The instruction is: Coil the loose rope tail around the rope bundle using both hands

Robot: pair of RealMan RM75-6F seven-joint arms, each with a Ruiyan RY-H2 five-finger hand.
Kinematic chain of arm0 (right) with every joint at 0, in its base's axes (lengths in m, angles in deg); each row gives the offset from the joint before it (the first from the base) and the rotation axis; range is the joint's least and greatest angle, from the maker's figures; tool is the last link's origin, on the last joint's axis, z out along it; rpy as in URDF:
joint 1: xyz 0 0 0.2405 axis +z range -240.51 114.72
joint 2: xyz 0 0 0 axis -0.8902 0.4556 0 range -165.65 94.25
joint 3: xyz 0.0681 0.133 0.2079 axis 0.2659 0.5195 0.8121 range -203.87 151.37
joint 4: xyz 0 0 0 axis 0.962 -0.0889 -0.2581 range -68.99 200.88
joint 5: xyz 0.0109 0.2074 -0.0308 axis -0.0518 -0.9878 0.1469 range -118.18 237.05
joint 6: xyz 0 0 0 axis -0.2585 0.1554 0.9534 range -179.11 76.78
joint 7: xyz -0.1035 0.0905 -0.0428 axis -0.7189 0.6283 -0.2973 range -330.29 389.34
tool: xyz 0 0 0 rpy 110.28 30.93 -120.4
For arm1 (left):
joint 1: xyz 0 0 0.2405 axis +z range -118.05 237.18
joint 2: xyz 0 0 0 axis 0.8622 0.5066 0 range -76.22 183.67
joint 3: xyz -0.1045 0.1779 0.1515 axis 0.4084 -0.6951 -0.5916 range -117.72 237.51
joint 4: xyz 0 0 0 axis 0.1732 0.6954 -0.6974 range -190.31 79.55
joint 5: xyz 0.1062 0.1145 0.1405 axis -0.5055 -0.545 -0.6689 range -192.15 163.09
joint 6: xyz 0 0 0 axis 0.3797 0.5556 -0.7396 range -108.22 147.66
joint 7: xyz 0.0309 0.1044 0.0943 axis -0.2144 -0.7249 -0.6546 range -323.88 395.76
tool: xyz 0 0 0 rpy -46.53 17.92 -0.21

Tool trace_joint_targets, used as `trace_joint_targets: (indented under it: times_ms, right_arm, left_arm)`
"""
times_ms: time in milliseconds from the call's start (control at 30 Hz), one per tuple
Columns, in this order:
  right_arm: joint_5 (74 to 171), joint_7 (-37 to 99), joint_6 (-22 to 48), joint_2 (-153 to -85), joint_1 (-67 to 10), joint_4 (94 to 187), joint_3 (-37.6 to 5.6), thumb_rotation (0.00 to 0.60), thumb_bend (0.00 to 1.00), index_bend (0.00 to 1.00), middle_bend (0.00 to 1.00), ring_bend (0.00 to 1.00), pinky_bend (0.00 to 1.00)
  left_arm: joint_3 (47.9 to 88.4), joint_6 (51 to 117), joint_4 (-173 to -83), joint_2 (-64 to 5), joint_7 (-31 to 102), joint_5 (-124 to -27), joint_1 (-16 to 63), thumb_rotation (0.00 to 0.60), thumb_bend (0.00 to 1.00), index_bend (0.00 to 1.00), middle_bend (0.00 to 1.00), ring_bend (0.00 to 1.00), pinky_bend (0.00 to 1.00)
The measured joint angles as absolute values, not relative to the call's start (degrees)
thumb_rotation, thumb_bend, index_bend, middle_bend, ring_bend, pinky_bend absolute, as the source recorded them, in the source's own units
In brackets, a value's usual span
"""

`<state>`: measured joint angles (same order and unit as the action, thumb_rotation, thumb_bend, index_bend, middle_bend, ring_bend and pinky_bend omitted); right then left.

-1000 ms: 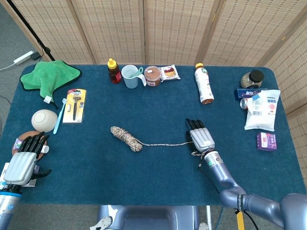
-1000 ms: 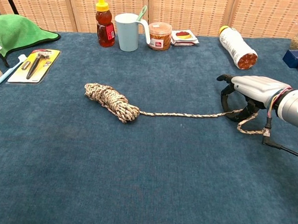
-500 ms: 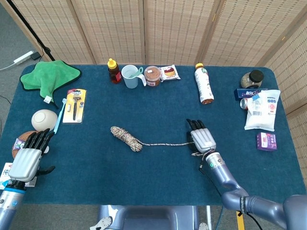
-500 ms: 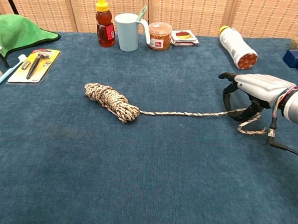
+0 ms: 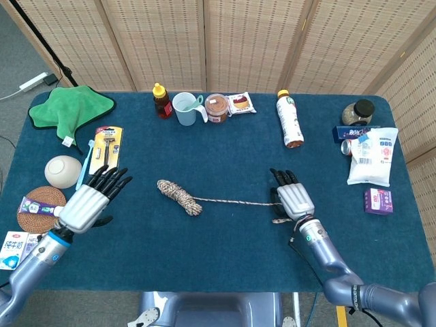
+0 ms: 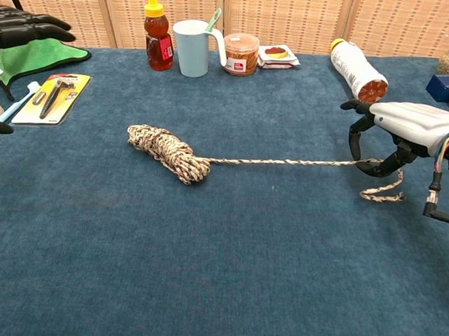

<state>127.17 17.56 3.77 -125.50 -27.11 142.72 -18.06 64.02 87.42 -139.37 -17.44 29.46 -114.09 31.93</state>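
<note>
The rope bundle [image 5: 179,195] [image 6: 168,154] lies a little left of the table's middle. Its loose tail [image 5: 238,202] [image 6: 285,161] runs straight and taut to the right. My right hand [image 5: 293,197] [image 6: 398,126] pinches the tail near its far end, palm down, just above the cloth. The last bit of the tail [image 6: 382,193] curls on the table below that hand. My left hand [image 5: 92,201] [image 6: 25,26] hovers left of the bundle with fingers spread, holding nothing and about a hand's length away from it.
Along the back stand a honey bottle [image 5: 161,101], a cup [image 5: 187,108], a jar [image 5: 216,107], a snack packet [image 5: 241,103] and a lying bottle [image 5: 289,120]. At the left are a green cloth [image 5: 69,107], a razor pack [image 5: 107,149], a bowl [image 5: 62,170] and a coaster [image 5: 37,208]. Packets [image 5: 371,158] sit at the right.
My left hand has come from the table's front left corner and moved right toward the bundle. My right hand has shifted slightly right, pulling the tail straight and taut.
</note>
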Motion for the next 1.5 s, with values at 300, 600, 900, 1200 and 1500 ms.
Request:
trace_joint_targets:
  times_ms: [300,600,900,1200,1500]
  right_arm:
    - [127.1,17.7,3.4,-124.9,-27.3,143.0,-18.0,0.600,0.52,0.65,0.00,0.00,0.00]
    - [127.4,18.6,3.1,-124.8,-27.4,142.2,-18.1,0.600,0.52,0.65,0.00,0.00,0.00]
    - [127.9,19.8,3.5,-124.2,-27.7,142.8,-17.9,0.600,0.53,0.65,0.00,0.00,0.00]
    - [127.9,20.7,3.2,-124.2,-28.1,142.0,-18.1,0.600,0.53,0.65,0.00,0.00,0.00]
    - [128.5,21.1,3.3,-124.1,-28.2,142.3,-18.1,0.600,0.54,0.66,0.00,0.00,0.00]
  left_arm:
    - [64.8,79.9,-124.2,-27.0,29.0,-118.5,19.8,0.600,0.12,0.00,0.00,0.00,0.00]
    - [63.3,75.3,-115.1,-36.4,29.5,-118.5,14.0,0.600,0.13,0.00,0.00,0.00,0.00]
    - [62.0,72.4,-110.6,-40.6,31.8,-115.4,11.4,0.600,0.19,0.00,0.00,0.00,0.08]
    - [61.7,71.2,-107.3,-44.0,32.2,-113.4,9.6,0.600,0.31,0.29,0.13,0.16,0.42]
    - [60.4,72.4,-106.4,-44.9,33.9,-112.3,9.4,0.600,0.37,0.54,0.35,0.39,0.60]
